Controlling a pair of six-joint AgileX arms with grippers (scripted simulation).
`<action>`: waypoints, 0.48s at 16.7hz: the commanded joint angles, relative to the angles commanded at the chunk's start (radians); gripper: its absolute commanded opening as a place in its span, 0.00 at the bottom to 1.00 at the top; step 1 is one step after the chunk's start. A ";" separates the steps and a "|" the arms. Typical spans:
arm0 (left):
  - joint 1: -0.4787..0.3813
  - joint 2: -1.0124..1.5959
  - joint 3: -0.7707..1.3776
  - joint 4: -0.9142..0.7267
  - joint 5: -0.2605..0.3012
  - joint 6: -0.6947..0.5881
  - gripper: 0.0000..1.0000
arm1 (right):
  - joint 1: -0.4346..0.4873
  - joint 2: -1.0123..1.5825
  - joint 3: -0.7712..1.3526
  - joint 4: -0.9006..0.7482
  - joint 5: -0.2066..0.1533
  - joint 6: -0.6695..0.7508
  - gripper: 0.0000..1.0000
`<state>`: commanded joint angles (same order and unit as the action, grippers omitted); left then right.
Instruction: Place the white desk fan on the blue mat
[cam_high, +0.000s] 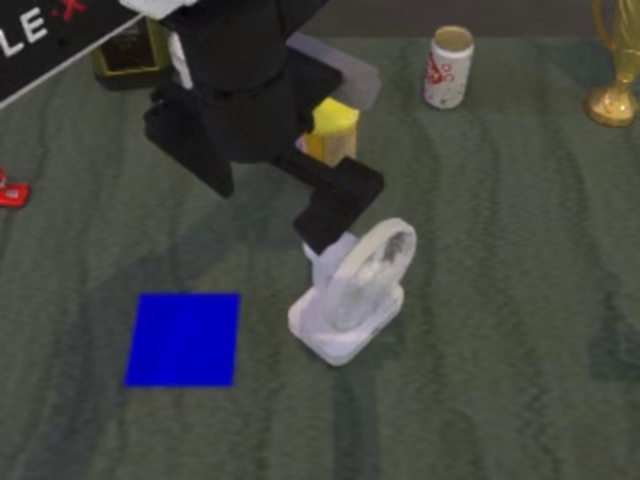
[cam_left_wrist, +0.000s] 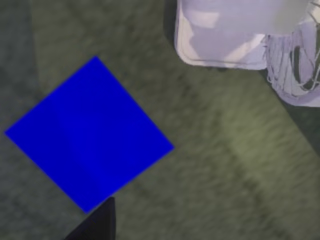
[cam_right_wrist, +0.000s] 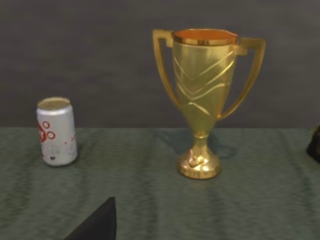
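Observation:
The white desk fan (cam_high: 355, 290) stands upright on its rounded square base near the middle of the table. In the left wrist view its base (cam_left_wrist: 220, 35) and grilled head (cam_left_wrist: 297, 65) show apart from the fingers. My left gripper (cam_high: 325, 235) hovers open just behind and above the fan, holding nothing; one dark finger (cam_left_wrist: 100, 225) shows at the picture's edge. The blue mat (cam_high: 183, 338) (cam_left_wrist: 90, 132) lies flat to the left of the fan, bare. My right gripper (cam_right_wrist: 160, 234) is out of the top view, parked and open, with one finger (cam_right_wrist: 100, 225) in sight.
A red-and-white can (cam_high: 447, 68) (cam_right_wrist: 56, 132) and a gold trophy (cam_high: 612, 90) (cam_right_wrist: 202, 100) stand at the back right. A yellow object (cam_high: 332, 130) sits behind the fan under the left arm. A dark box (cam_high: 130, 55) is back left and a red item (cam_high: 10, 190) at the left edge.

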<state>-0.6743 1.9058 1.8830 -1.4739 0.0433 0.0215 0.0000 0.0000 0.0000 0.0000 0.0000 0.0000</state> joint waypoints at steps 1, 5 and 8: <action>-0.022 0.073 0.091 -0.041 -0.005 -0.007 1.00 | 0.000 0.000 0.000 0.000 0.000 0.000 1.00; -0.086 0.296 0.382 -0.154 -0.025 -0.034 1.00 | 0.000 0.000 0.000 0.000 0.000 0.000 1.00; -0.111 0.382 0.496 -0.188 -0.035 -0.049 1.00 | 0.000 0.000 0.000 0.000 0.000 0.000 1.00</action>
<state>-0.7849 2.2878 2.3789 -1.6621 0.0079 -0.0274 0.0000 0.0000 0.0000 0.0000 0.0000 0.0000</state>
